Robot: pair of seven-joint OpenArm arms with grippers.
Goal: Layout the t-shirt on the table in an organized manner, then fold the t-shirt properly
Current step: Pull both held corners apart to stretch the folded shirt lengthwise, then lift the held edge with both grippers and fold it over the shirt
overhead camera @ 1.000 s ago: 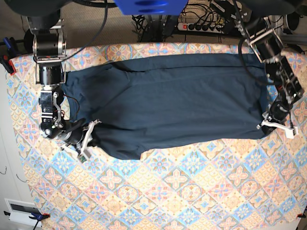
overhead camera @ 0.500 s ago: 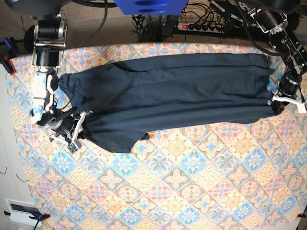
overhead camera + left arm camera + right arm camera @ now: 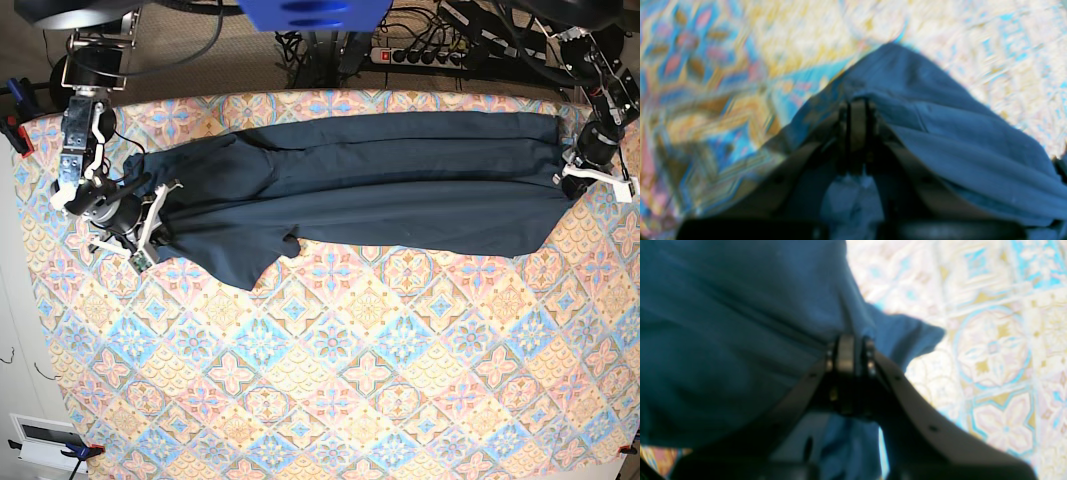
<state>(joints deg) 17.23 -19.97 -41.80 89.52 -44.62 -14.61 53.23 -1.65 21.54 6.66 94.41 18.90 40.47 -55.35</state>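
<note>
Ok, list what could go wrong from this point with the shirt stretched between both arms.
1. The left gripper and right gripper each pinch only a small bit of the t-shirt; under tension, a corner might slip free.
2. The cloth sits near the far edge of the table, so more pulling could drag it off.
3. A loose flap hangs toward the camera and may crease if laid down this way.

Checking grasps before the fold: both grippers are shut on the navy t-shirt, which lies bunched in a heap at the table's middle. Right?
Not quite. Both the left gripper and right gripper grip the t-shirt, but the base view shows it stretched wide along the table's far side.
</note>
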